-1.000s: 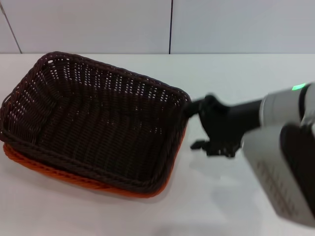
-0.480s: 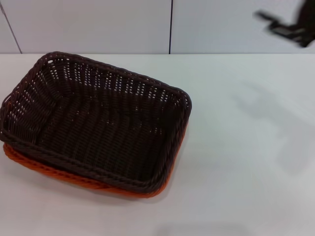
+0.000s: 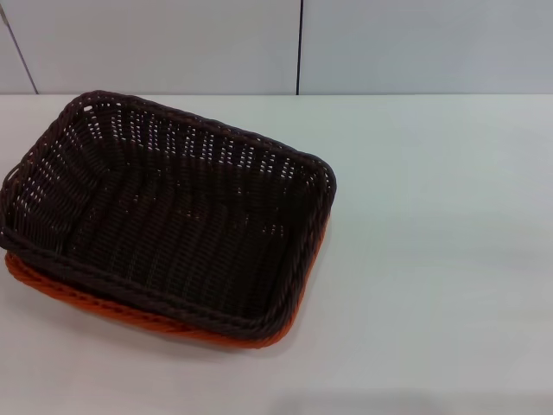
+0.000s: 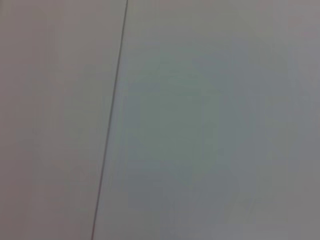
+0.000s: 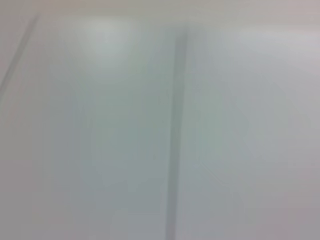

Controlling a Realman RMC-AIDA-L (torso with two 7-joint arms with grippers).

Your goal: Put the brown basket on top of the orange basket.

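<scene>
On the near part of the white tabletop, a smooth matte surface is seen, faintly shaded along its closest edge. Slightly farther in, toward the robot's left, the orange basket is set on that surface; only its braided rim and a strip of its near and right-hand sides are exposed — a bright band running below the darker rim above it. Nested inside it, and resting on top of it, the brown basket is found, its woven floor and open-weave sloping walls fully exposed to the head camera. Both baskets are turned at a slight angle to the table edge, with their rims nearly aligned and the brown rim sitting just above the orange one.

To the right of the stacked pair, the tabletop is seen as an unbroken pale plane. Beyond the baskets, the far edge of the table is met by a light grey panelled wall, divided by a dark vertical seam; a second, slanted seam is seen at the far left.

Neither gripper is caught by any camera, so whether either is spread or closed cannot be told. By both wrist cameras only pale panel surfaces are shown — each crossed by a thin dark seam.
</scene>
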